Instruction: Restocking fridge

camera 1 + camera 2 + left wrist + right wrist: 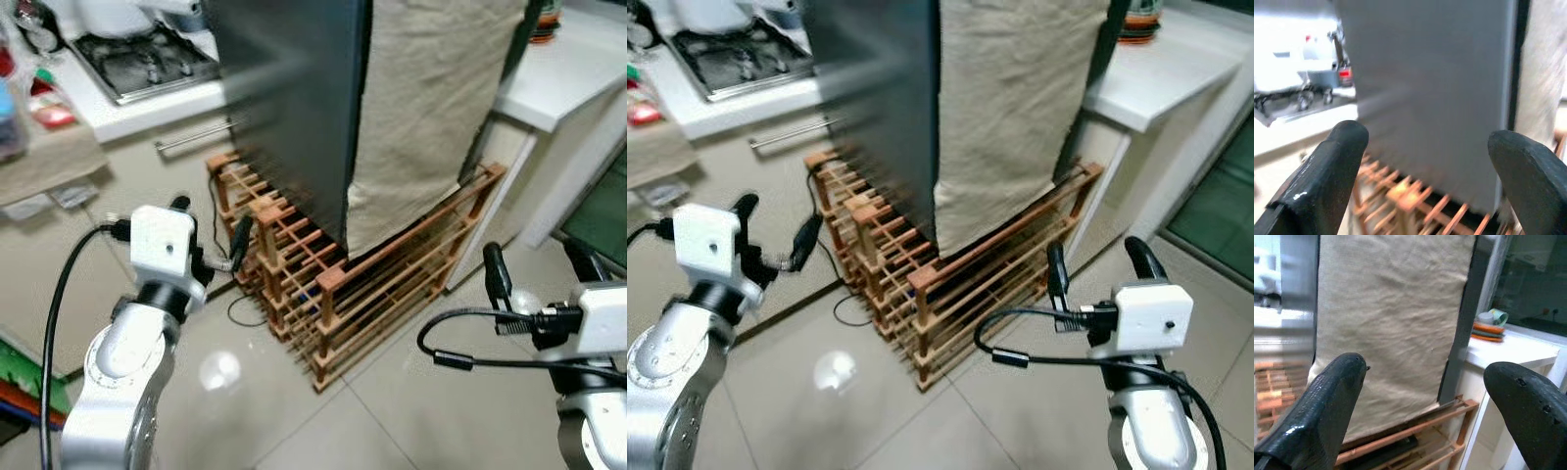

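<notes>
The dark grey fridge (284,108) stands in front of me on a low wooden slatted rack (372,294). A beige cloth (431,108) hangs down its right side. My left gripper (211,230) is held up at the lower left, open and empty, short of the rack's left corner. In the left wrist view its fingers (1327,171) frame the fridge's grey door (1440,98). My right gripper (539,266) is raised at the lower right, open and empty. Its fingers (1322,406) frame the cloth (1396,318).
A gas hob (147,59) sits on the white counter at the back left, with a drawer handle (196,134) below. A white counter (578,73) with stacked plates (1488,328) adjoins the fridge's right. A black cable (240,311) lies on the tiles by the rack.
</notes>
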`<state>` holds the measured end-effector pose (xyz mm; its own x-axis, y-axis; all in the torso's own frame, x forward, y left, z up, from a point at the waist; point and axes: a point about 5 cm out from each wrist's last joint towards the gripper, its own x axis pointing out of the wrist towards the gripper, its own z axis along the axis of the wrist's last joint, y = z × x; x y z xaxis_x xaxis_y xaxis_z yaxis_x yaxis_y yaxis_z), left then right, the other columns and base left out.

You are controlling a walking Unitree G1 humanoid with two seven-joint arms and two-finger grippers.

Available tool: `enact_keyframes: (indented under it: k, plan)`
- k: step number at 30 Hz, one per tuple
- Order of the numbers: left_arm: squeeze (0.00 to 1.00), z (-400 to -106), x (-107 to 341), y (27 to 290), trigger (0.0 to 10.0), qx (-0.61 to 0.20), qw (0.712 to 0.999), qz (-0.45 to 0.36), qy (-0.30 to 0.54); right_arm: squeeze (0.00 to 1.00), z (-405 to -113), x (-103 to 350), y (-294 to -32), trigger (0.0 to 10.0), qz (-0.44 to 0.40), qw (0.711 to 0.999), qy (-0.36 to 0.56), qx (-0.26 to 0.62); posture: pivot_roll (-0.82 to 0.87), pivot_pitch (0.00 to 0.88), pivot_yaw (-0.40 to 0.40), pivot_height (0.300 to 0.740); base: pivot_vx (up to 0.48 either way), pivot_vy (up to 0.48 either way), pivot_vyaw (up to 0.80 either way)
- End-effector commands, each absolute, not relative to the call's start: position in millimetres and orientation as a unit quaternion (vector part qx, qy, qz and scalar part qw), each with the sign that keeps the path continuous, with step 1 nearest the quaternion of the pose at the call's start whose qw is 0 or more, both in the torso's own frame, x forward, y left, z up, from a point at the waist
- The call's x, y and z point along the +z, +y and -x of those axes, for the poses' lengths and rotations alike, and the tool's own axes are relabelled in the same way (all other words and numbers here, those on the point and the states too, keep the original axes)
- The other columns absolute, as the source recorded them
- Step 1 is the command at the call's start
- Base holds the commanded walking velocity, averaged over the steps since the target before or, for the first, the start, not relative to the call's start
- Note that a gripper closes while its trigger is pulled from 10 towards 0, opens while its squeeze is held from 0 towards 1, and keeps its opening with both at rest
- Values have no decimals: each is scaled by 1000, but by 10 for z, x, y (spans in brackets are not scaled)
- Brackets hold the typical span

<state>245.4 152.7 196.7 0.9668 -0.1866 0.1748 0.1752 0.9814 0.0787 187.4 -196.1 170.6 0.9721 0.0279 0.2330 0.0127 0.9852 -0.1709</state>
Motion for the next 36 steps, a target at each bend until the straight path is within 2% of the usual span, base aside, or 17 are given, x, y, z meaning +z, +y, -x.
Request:
enact_keyframes:
  k: [1,11,18,27,36]
  plan:
    - [0,-2449,2029,1526,10000,-85,991,-20,-98,0,-1875,1785,-1968,10000,89,988,-129,-8,-119,14,34,740,480,0,0]
    - [0,-2550,2058,1346,10000,-133,986,-3,-97,0,-1978,1719,-2040,10000,63,990,-119,-38,-122,8,31,740,480,0,0]
    - [0,-2602,2061,1368,10000,-113,989,-1,-98,0,-2053,1666,-2072,10000,55,991,-110,-46,-124,6,37,740,470,0,0]
    - [0,-2736,2080,1437,10000,-94,991,48,-80,0,-2113,1660,-2043,10000,56,992,-108,-27,-120,6,34,740,0,0,0]
    - [0,-2809,2003,1217,10000,-201,976,85,-13,0,-2153,1561,-2061,10000,57,994,-89,-16,-127,0,44,740,0,0,0]
